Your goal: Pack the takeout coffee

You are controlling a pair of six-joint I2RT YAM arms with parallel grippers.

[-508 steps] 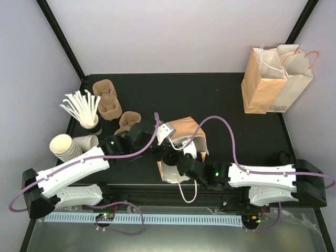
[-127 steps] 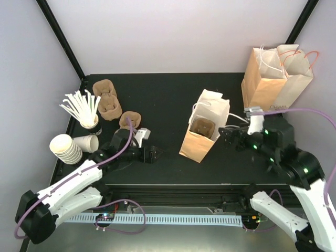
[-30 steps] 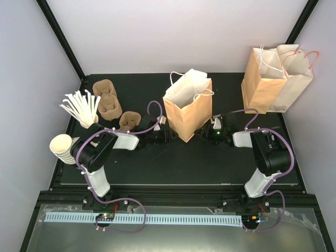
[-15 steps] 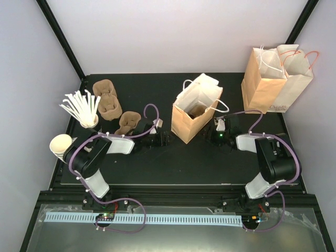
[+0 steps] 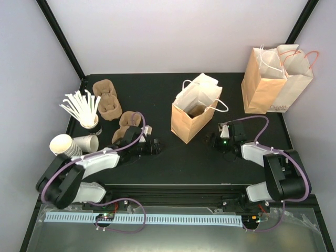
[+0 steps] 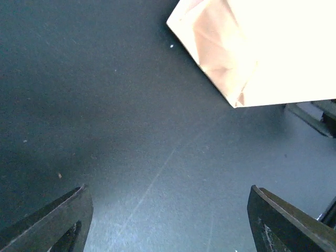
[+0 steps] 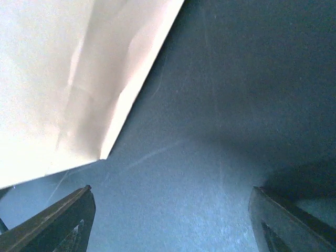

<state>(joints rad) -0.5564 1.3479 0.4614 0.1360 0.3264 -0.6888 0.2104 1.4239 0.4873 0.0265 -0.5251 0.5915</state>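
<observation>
The takeout coffee is hidden from every view. A brown paper bag (image 5: pixel 190 116) stands upright mid-table, mouth open, with a brown shape showing inside. My left gripper (image 5: pixel 154 147) rests low over the table to the bag's left, apart from it and open. In the left wrist view the bag's bottom corner (image 6: pixel 247 52) is at the upper right, and only bare mat lies between the left gripper (image 6: pixel 173 231) fingers. My right gripper (image 5: pixel 212 140) sits to the bag's right, also open and apart. The right wrist view shows the bag (image 7: pixel 68 79) at the upper left of the empty right gripper (image 7: pixel 173 226).
Two more paper bags (image 5: pixel 275 79) stand at the back right. At the left are pulp cup carriers (image 5: pixel 107 100), another carrier (image 5: pixel 128 121), a cup of white straws (image 5: pixel 83 109) and stacked lidless cups (image 5: pixel 65 147) beside a cup lying on its side (image 5: pixel 88 142).
Both grippers have drawn back from the bag's sides toward the near edge and opened wider. The bag shifted slightly right and now stands alone.
</observation>
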